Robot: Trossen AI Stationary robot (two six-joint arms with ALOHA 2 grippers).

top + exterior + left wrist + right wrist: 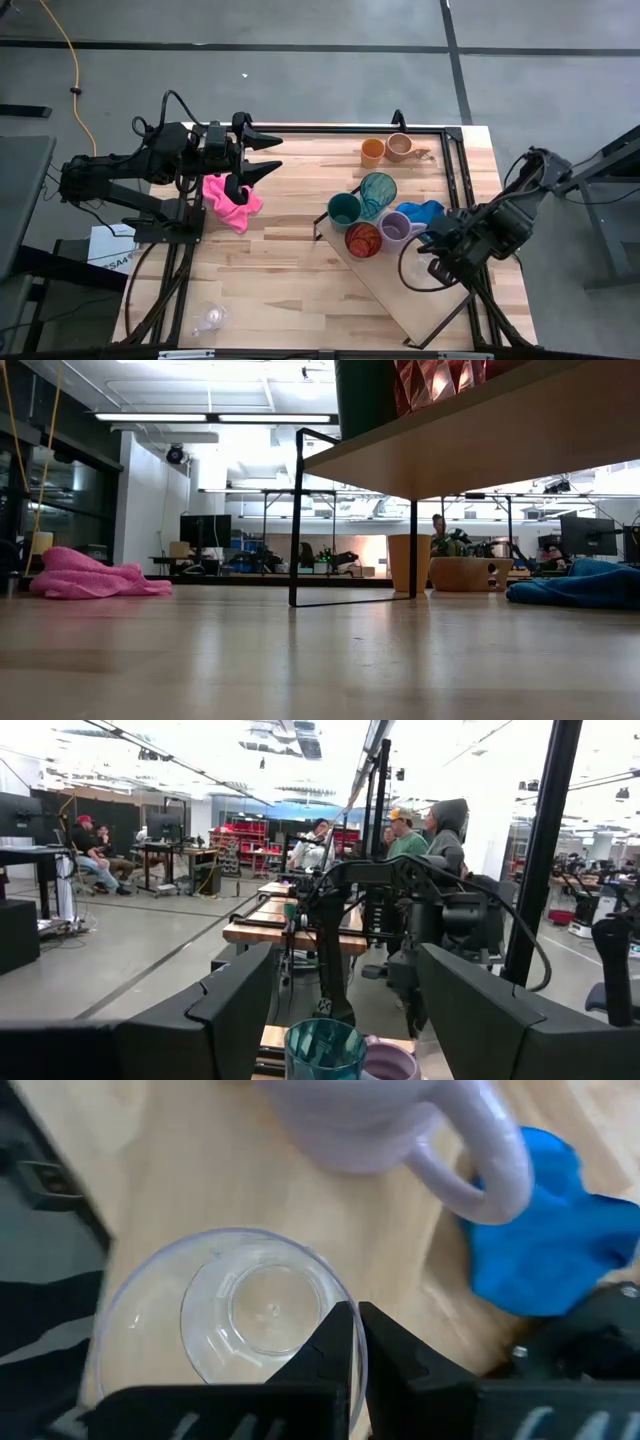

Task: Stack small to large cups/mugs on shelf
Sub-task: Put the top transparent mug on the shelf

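Observation:
The shelf [395, 285], a light-wood board on a black frame, stands slanted at the right. On it are a green cup [344, 210], a teal tumbler [377, 190], a red-orange cup [362, 240] and a purple mug [397, 228]. My right gripper [440, 250] is shut on a clear glass [240, 1310] over the board's near part. An orange mug [372, 152] and a tan mug [400, 147] stand on the table by the far edge. My left gripper [262, 155] waits open, raised above a pink cloth [232, 200]. My right gripper has the clear glass by its rim [335, 1292], one finger inside the glass and one outside. The fingers come steeply from above, pointing down. The glass stays upright, mouth up, over the shelf board; whether its base rests on the board I cannot tell.
A blue cloth [425, 213] lies right beside the purple mug and my right gripper. Another clear glass [210, 318] lies near the table's near left corner. The shelf's black legs [297, 520] stand on the tabletop. People sit and stand in the room beyond.

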